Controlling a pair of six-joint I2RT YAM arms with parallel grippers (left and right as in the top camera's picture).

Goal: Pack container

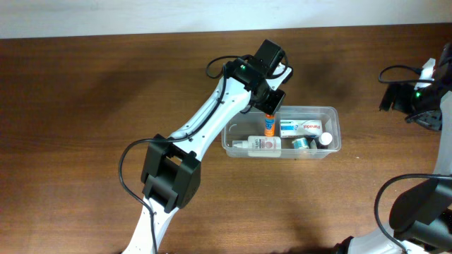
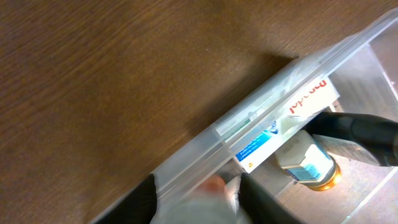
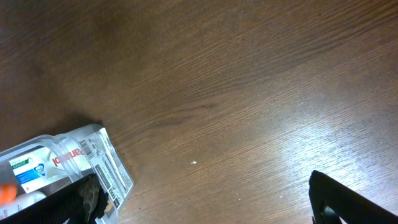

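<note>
The clear plastic container (image 1: 332,116) lies right of the table's middle. It holds a white and blue box (image 1: 304,128), an orange-capped bottle (image 1: 269,125), a white bottle (image 1: 260,145) and two small round things. My left gripper (image 1: 272,106) hangs over its back rim. In the left wrist view the left gripper (image 2: 198,196) is over the container, its fingers drawn in close. The orange-capped bottle (image 2: 311,165) is held between the two fingers. My right gripper (image 3: 211,211) stands wide open over bare wood, right of the container (image 3: 93,155).
The brown wooden table (image 1: 85,92) stretches bare to the left and front. My right arm (image 1: 420,92) sits at the far right edge with cables around it. The left arm's base (image 1: 168,176) stands to the front left of the container.
</note>
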